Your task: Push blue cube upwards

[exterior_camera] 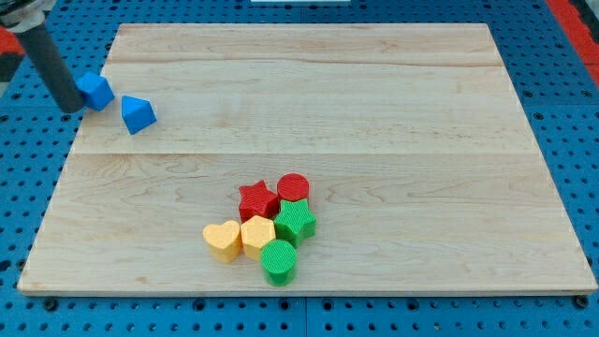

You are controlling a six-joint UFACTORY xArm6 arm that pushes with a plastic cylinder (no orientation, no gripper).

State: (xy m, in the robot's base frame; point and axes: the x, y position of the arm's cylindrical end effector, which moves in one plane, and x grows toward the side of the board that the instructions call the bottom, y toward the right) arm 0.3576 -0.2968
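At the upper left of the frame, my tip (pixel 71 108) touches the left side of the blue cube (pixel 95 91), not below it, at the tabletop (pixel 374 112) edge, so an upward push needs repositioning; no claw exists to open or close.

I see a pale wood-grain tabletop (pixel 374 112) over a blue pegboard (pixel 28 187) dotted with dark holes. The blue cube (pixel 95 90) and a second blue block (pixel 138 114) match in shade. My tip (pixel 71 107) is dark grey. Further blocks: red star (pixel 257 200), red cylinder (pixel 293 188), green star (pixel 295 223), green cylinder (pixel 279 261), yellow heart (pixel 223 240), yellow hexagon (pixel 256 235).
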